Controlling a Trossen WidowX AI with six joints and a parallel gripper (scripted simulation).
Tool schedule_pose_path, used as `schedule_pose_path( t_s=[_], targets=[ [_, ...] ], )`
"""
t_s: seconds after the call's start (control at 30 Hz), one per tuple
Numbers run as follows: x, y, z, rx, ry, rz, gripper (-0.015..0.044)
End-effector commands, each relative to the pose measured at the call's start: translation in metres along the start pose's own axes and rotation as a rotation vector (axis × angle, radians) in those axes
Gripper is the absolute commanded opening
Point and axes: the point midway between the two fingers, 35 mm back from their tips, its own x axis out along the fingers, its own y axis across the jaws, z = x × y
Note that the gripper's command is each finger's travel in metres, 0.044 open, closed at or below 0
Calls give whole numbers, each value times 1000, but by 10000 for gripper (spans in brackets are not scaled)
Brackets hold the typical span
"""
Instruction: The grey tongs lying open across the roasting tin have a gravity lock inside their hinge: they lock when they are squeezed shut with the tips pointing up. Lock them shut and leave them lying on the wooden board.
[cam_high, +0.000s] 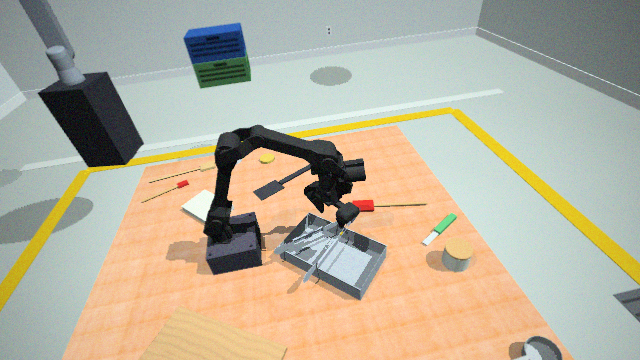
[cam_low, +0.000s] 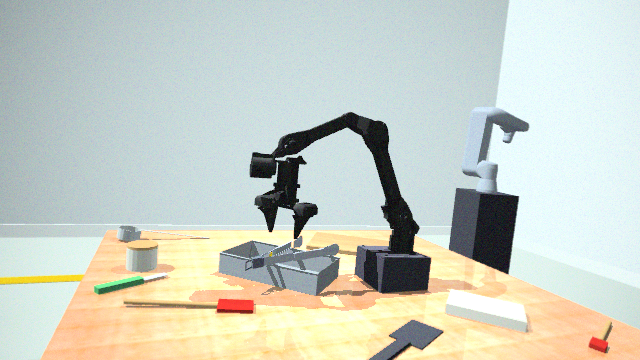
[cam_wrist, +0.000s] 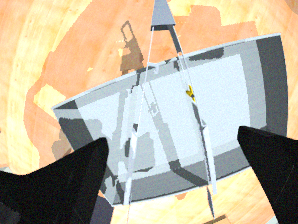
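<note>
The grey tongs (cam_high: 311, 273) (cam_low: 325, 251) (cam_wrist: 163, 19) lie spread open across the roasting tin (cam_high: 373, 280) (cam_low: 235, 265) (cam_wrist: 276, 75). Their hinge end sticks out over one rim, at the top of the wrist view, and their two arms spread to the opposite rim. A small yellow mark shows on one arm. My gripper (cam_high: 331, 218) (cam_low: 284, 234) (cam_wrist: 175, 139) is open and empty, pointing down above the tin and tongs. In the wrist view its fingertips stand on either side of the two arms, without touching them. The wooden board (cam_high: 215, 340) (cam_low: 350, 245) lies flat, apart from the tin.
A red-headed tool (cam_high: 363, 205) (cam_low: 235, 306), a green-handled tool (cam_high: 445, 223) (cam_low: 120, 284) and a lidded jar (cam_high: 457, 257) (cam_low: 141, 257) lie or stand around the tin. A dark spatula (cam_high: 269, 190) (cam_low: 416, 334) and a white block (cam_high: 200, 204) (cam_low: 485, 311) are also on the table.
</note>
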Motion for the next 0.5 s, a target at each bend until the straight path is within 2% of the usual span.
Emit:
schedule_pose_path(
  t_s=[0.0,0.47],
  targets=[
    [3,-1,0,-6,4,-4,440],
    [25,-3,2,-6,4,-4,440]
  ],
)
